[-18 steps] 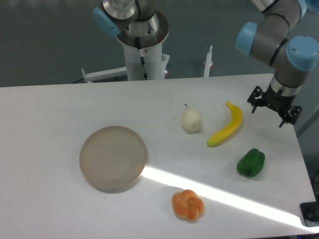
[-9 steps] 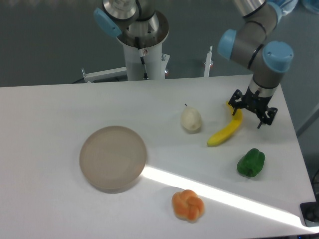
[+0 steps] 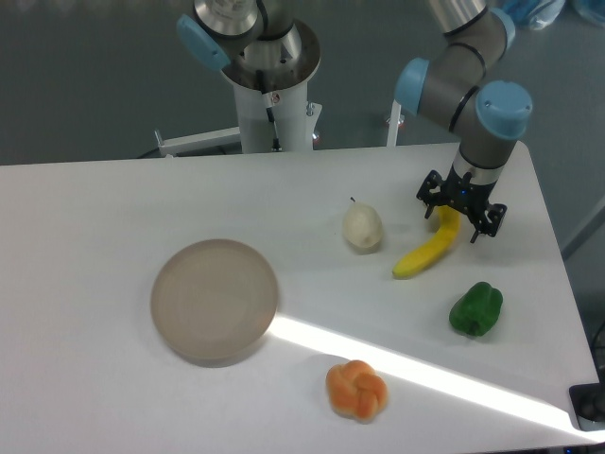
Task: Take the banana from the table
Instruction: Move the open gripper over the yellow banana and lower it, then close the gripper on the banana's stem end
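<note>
Approach step: I see the gripper point(image 3: 460, 210) spread above the stem end of the banana point(image 3: 429, 250), nothing held. Next I judge: descend, straddle, pinch.

The upper end of the banana point(image 3: 427, 252) is hidden under the gripper point(image 3: 459, 210), so I cannot tell if the fingers touch it or only hang above it. Above the gripper, the arm point(image 3: 463, 66) is cut off by the top edge. Behind the table point(image 3: 95, 208), the base column point(image 3: 269, 85) is cut off there too.
</note>
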